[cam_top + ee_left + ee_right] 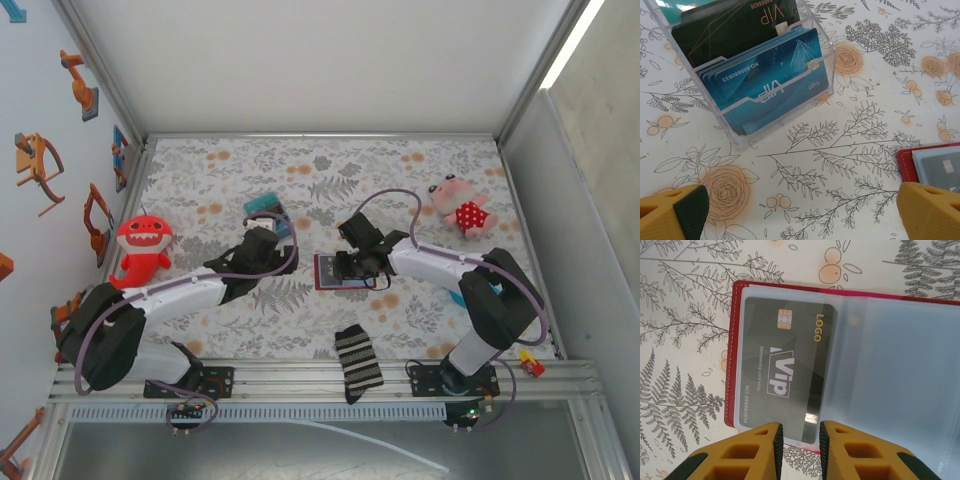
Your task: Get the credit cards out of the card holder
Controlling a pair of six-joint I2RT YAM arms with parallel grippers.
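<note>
Sock in dark stripes lies nearest, by the rail where the arms are bolted. Beyond it the card holder lies open and flat on the flowered table, a dark credit card tucked in its left clear pocket. The right gripper hangs at that card's near edge, fingers drawn close with a narrow gap, gripping nothing yet by my reckoning. Extraction is just starting; next it must pinch the exposed edge and slide the card out. Farther left, the left gripper hovers spread wide and empty beside a clear box of cards.
</note>
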